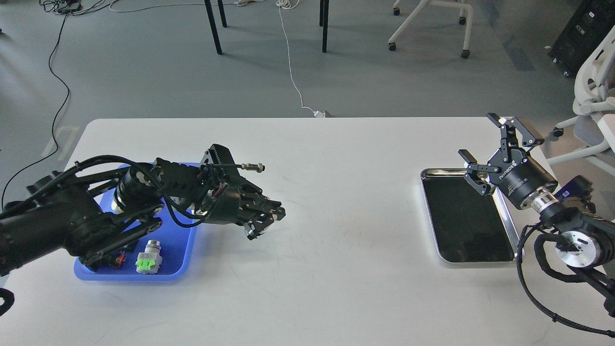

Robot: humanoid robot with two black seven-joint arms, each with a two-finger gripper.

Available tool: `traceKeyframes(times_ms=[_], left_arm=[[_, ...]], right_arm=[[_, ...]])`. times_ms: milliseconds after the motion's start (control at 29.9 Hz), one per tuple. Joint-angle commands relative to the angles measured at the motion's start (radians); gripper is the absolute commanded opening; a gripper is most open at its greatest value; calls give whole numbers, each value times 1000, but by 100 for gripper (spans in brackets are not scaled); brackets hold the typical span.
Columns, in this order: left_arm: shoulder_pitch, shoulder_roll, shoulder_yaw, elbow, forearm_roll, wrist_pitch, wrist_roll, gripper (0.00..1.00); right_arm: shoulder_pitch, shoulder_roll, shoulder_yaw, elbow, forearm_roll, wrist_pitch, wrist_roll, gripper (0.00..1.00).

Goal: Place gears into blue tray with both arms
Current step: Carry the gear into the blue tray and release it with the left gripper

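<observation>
My left gripper (268, 222) hovers just right of the blue tray (178, 242), jaws closed together. The gear cannot be made out between the fingers, and none lies on the table. The left arm stretches across the tray and hides most of it. My right gripper (490, 146) is open and empty at the far right, held above the far corner of the metal tray (466, 221).
A grey push-button with a green base (149, 262) and a dark part with red (117, 258) lie in the blue tray's near end. The metal tray holds nothing. A cable connector (253, 166) sticks out from the left wrist. Chairs and table legs stand beyond the table.
</observation>
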Motion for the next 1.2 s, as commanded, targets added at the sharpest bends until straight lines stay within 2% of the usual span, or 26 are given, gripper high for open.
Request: traceKeyframes(times_ms=[0,134,267,702,1003,1036,1170], left_arm=[[-1,150,0,-10,0,1,0,14],[10,246,1,2,0,1,0,14],[22,278,1,17,0,2,0,15],[66,226,1,204,0,38,0,17],[77,222,0,215,0,38,0,19],[82,207,-2,218,0,38,0,43],[83,208,-2,220,0,38,0,67]], right_arm=[[2,6,-2,0,-1,0,0,96],[2,14,-2,0,-1,0,0,96],[6,15,-3,0,-1,0,0,96],[5,14,-2,2,-1,0,0,96],[5,14,-2,2,-1,0,0,96],[3,12,-2,3,-1,0,0,96],[3,11,-2,3,-1,0,0,96]])
